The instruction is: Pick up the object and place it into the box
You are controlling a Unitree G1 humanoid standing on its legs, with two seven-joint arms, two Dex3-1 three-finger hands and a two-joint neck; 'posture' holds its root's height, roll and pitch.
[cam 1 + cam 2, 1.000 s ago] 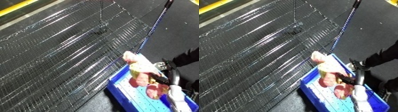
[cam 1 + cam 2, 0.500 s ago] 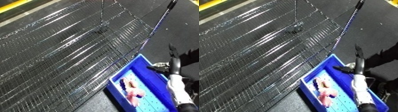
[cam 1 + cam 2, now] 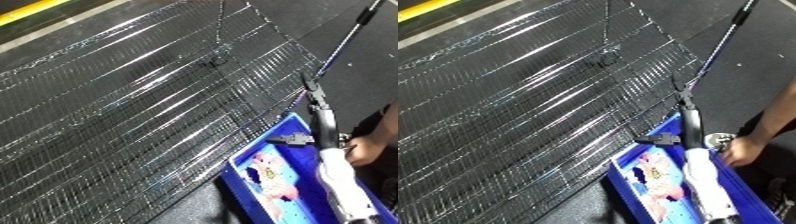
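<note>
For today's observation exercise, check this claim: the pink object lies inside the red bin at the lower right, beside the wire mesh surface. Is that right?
Not quite: the bin is blue, not red, as the left eye view shows. The rest stands: the pink object lies inside it at the lower right, beside the wire mesh surface.

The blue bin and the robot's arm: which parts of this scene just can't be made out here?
- Pink object in the blue bin: too blurred to identify.
- Left hand: in neither view.
- The bin's near end: cut off by the lower edge.
</note>
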